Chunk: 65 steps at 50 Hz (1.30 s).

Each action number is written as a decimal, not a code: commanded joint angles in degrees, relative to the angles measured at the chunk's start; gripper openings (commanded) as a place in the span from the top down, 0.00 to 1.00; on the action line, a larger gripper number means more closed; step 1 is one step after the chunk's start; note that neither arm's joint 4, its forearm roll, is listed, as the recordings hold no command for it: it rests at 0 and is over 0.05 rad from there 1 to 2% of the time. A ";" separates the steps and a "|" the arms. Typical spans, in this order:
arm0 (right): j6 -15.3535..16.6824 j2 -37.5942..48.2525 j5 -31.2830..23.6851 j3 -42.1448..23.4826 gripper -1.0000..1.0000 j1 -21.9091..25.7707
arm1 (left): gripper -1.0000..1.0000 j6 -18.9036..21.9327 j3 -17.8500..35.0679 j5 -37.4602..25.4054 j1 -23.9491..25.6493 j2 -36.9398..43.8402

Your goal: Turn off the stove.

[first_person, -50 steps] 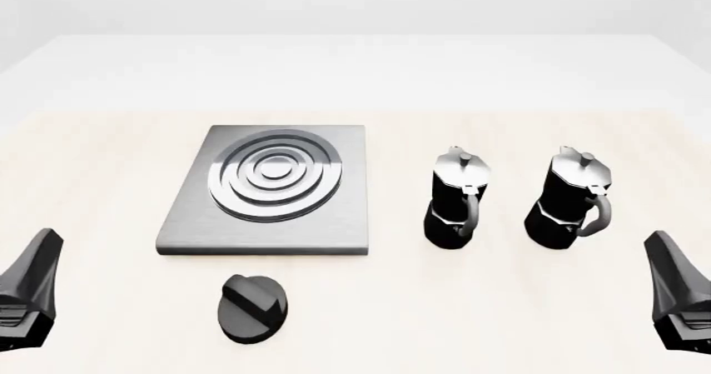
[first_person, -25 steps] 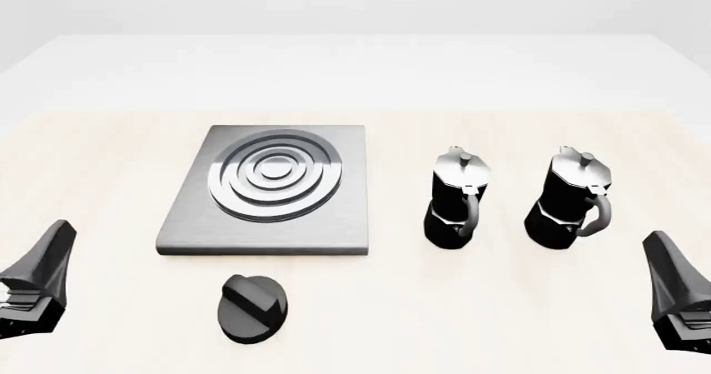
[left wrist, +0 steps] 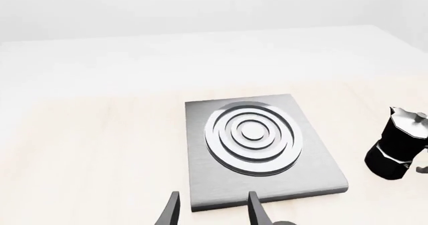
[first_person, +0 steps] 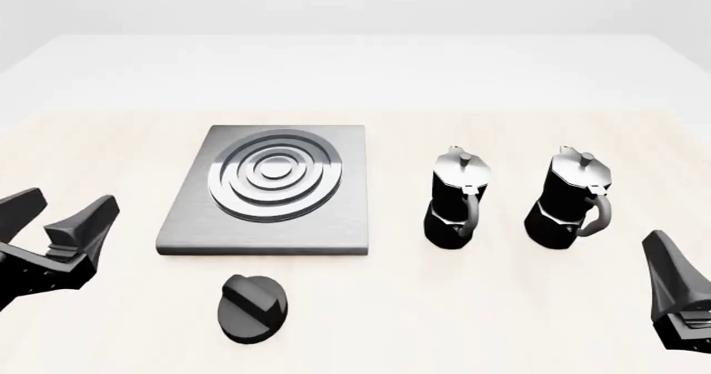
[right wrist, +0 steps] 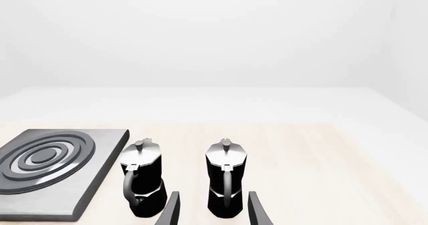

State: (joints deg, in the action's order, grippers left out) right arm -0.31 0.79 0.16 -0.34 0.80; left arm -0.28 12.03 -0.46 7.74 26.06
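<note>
The stove (first_person: 266, 189) is a flat grey metal plate with raised silver burner rings, left of the table's centre; it also shows in the left wrist view (left wrist: 257, 145). Its round black knob (first_person: 253, 309) lies apart on the table just in front of the plate. My left gripper (first_person: 62, 214) hovers open at the left, a good way left of the knob and level with the plate's front edge, holding nothing. My right gripper (first_person: 664, 261) stays low at the far right, and its fingers (right wrist: 254, 209) are spread open and empty.
Two black-and-silver moka pots (first_person: 457, 197) (first_person: 575, 197) stand upright side by side to the right of the stove, and they sit just ahead of the right gripper (right wrist: 226, 177). The pale wooden tabletop (first_person: 444, 307) gives way to white at the back.
My left gripper has risen and swung rightward toward the stove's front, so both of its fingers now show. The right gripper, knob and pots have stayed put.
</note>
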 commanded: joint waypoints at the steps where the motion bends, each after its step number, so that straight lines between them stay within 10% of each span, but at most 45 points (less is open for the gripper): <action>1: 0.14 0.10 0.10 0.02 0.00 -0.04 | 0.00 1.04 4.63 -6.02 2.85 4.22; 23: -0.17 0.49 0.27 0.06 0.00 0.49 | 0.00 2.59 5.15 -8.66 10.39 19.05; 65: 0.03 0.49 0.29 0.07 0.00 0.61 | 0.00 2.22 -2.88 11.32 13.40 43.61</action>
State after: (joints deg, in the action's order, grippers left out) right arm -0.33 1.38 0.53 -0.27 1.34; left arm 2.00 9.94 7.68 20.12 65.99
